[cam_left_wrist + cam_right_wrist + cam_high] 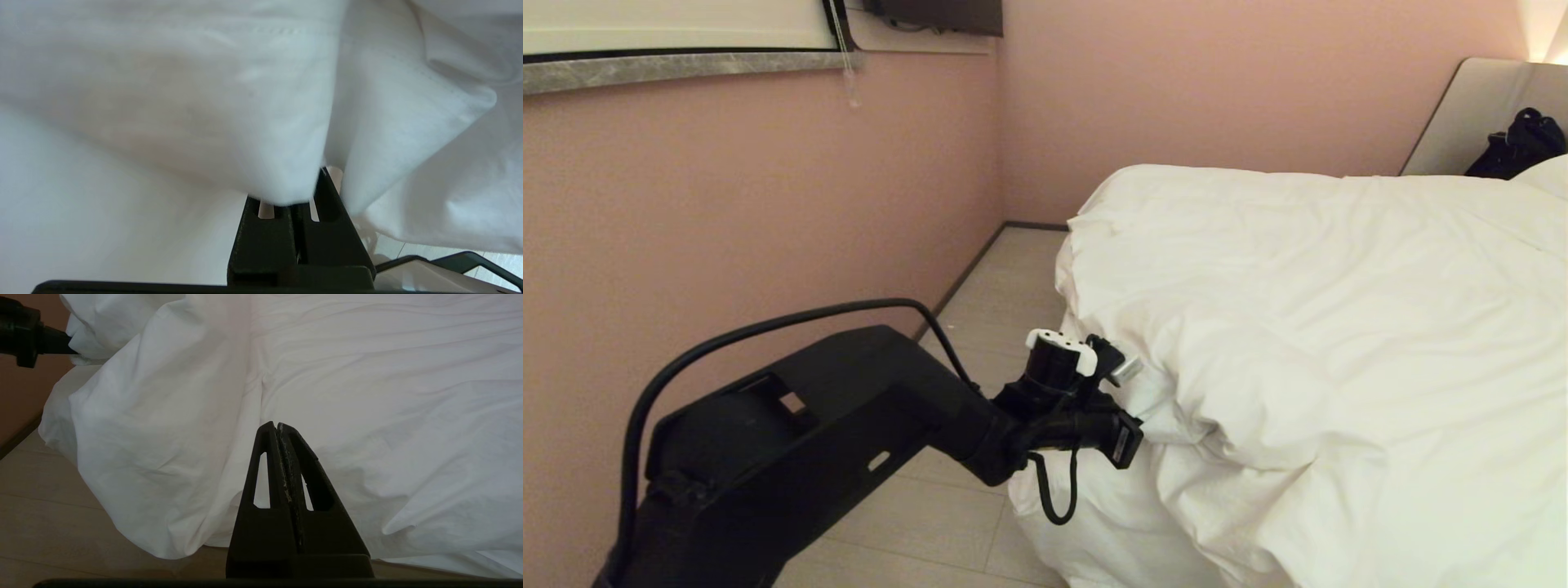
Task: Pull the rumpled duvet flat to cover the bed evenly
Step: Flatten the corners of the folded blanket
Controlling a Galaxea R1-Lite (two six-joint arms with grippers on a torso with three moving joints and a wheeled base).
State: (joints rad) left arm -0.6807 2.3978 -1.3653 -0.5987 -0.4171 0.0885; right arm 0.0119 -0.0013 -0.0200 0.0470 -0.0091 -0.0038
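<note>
Duvet point(1339, 327) – qty 1, white, puffy, rumpled. Lies over bed point(1470, 122); near corner bunched, hangs down to floor point(1005, 294).
Left tool point(291, 196) – qty 1. At duvet's bunched corner on robot's left side; fingers point(327, 192) pressed together w/ a fold of duvet clamped between them. Grip itself seen only in left and right wrist views; head view shows just arm and wrist unit against the cloth, tips hidden.
Right tool point(278, 428) – qty 1. Fingers together, holding nothing, poised above duvet near bed edge. Seen in right wrist view only; not in head view.
Headboard – padded, pale; head view only, far right.
Black bag point(1519, 143) – qty 1, against headboard; head view only.
Pillow point(1547, 175) – 1 corner visible, by the bag.
Walls point(768, 204) – pink.
</note>
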